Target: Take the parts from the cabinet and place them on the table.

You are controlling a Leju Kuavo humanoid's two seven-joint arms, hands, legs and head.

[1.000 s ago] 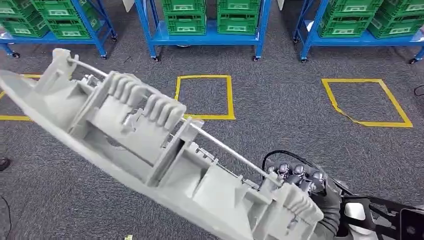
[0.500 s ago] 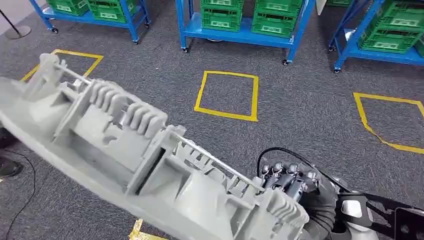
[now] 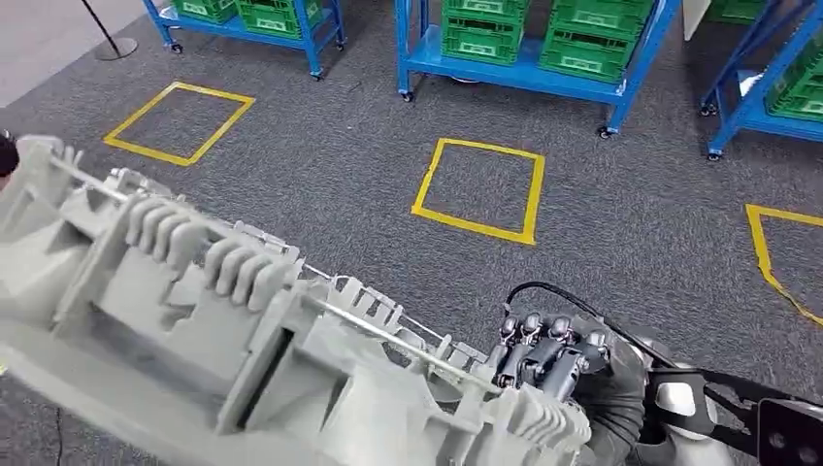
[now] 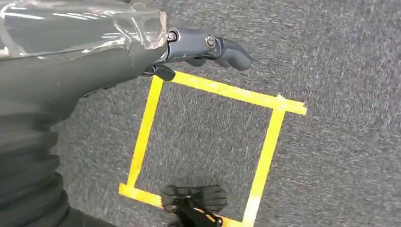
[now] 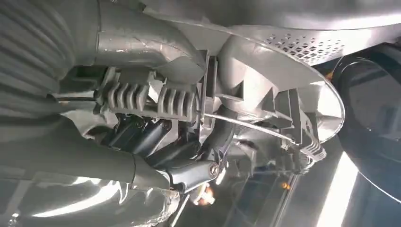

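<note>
Grey carpet (image 3: 320, 194) marked with yellow tape squares (image 3: 478, 189) runs to blue racks (image 3: 514, 68) of green crates (image 3: 592, 44) at 12 o'clock. The right hand (image 3: 548, 364) grips the long grey part (image 3: 223, 330) at its 4 o'clock end; the part reaches toward 9 o'clock, off the floor. The left hand (image 4: 198, 47) hangs over the carpet, fingers apart, holding nothing

We see even, bright overhead light on the grey carpet (image 3: 320, 194), with soft, faint shadows. The big grey part (image 3: 194, 330) is slightly blurred near us. The right wrist view is dim, with white glare patches; plastic wrap (image 4: 80, 23) glints.
</note>
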